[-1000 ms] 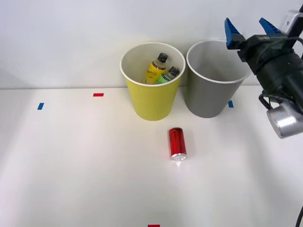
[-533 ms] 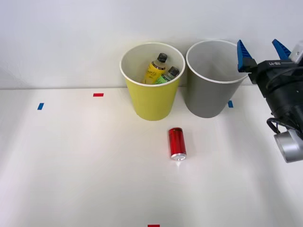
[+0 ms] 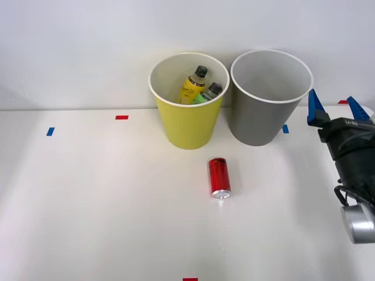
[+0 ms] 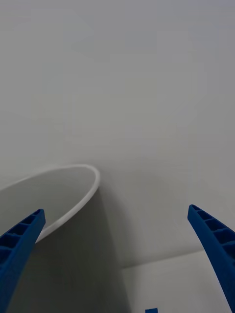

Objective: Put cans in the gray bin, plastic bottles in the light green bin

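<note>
Right gripper [image 3: 334, 109] moved down and away from round gray plastic bin [image 3: 266, 117], blue fingers [image 3: 316, 111] wide apart, empty. Shiny red can [image 3: 219, 177] lies on white tabletop [image 3: 88, 205]; likely next pick.

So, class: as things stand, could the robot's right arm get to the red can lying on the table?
Probably yes. The red can lies alone on bare table in front of the two bins, with nothing beside it. The right gripper is open and empty, off to the can's right near the gray bin, with open table between them.

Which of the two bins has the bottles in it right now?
The light green bin, left of the gray bin: two black-capped bottles stand inside it. The gray one's visible interior looks bare.
</note>
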`<state>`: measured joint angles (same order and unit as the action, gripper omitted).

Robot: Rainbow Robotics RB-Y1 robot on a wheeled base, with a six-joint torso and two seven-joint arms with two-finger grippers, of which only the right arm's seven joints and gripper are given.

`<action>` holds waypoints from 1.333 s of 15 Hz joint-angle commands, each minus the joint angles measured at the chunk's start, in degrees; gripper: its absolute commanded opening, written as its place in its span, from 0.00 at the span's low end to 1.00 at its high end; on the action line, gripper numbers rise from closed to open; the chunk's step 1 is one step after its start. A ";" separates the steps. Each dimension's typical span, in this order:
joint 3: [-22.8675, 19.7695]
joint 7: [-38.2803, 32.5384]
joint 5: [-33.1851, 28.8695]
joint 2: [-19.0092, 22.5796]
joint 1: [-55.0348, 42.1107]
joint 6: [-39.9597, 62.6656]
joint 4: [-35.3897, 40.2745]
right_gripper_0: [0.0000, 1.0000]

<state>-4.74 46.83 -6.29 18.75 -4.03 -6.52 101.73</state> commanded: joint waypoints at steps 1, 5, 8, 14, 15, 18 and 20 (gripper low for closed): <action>0.17 -0.25 0.14 -2.41 -3.71 -0.60 0.05 1.00; 0.17 0.01 -0.39 -5.83 -8.02 -3.15 0.05 1.00; 0.17 0.37 -0.83 -7.59 -10.48 -4.55 0.05 1.00; 1.66 0.72 -1.01 -7.77 -14.17 -4.90 0.05 1.00; 1.84 0.89 -1.27 -7.77 -14.69 -4.90 0.05 1.00; 2.37 1.24 -2.85 -10.67 -16.72 -5.87 0.05 1.00; 2.37 0.63 -9.18 -12.25 -19.00 -9.65 -0.04 1.00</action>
<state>-2.41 47.80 -12.35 7.58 -21.55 -13.94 101.75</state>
